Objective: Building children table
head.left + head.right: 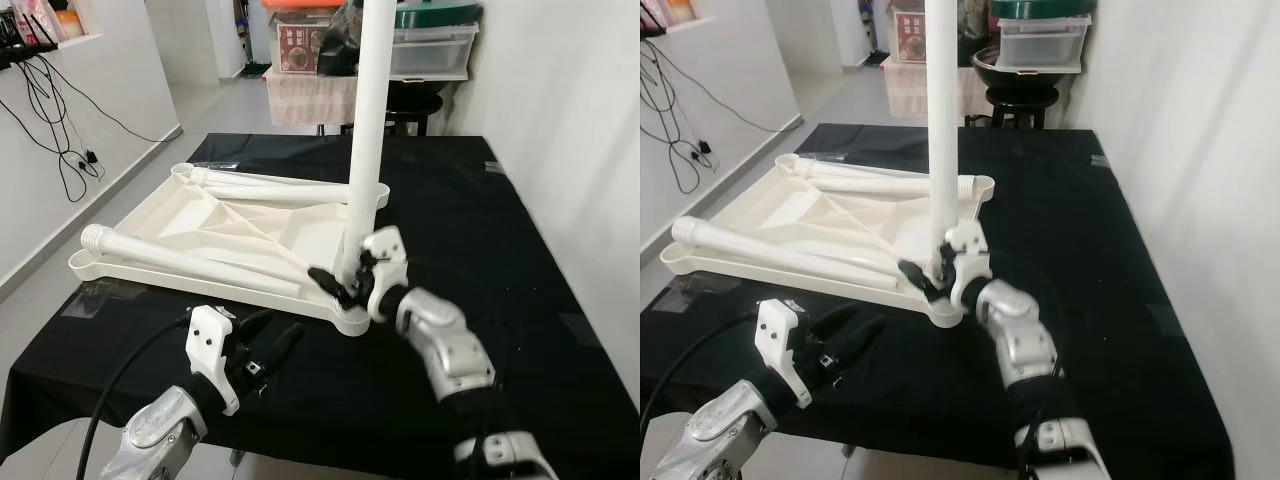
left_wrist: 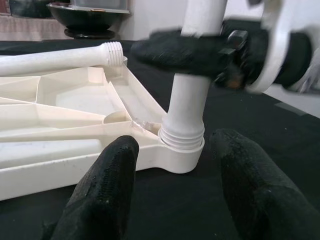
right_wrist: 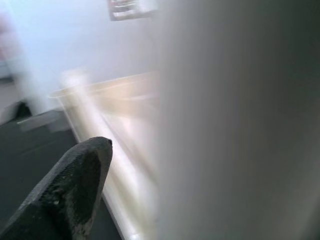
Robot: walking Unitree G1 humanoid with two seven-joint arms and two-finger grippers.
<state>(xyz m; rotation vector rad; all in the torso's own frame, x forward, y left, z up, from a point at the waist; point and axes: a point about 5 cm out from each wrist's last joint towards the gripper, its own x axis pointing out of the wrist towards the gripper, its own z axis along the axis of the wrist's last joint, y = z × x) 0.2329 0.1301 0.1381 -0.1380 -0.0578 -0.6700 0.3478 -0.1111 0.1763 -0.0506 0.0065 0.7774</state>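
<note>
The right gripper (image 1: 350,282) holds its jaws open at the upright leg (image 1: 368,130), seated in a corner socket of the upturned table panel (image 1: 170,215). The left gripper (image 1: 272,350) hovers released nearby. Loose legs (image 1: 180,258) lying on the panel suggest most assembly remains.

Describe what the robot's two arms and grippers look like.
Both arms are silver metal with rounded, segmented joints. Each ends in a white plastic bracket carrying two long black, textured fingers: the left gripper and the right gripper. A black cable loops along the left arm.
</note>
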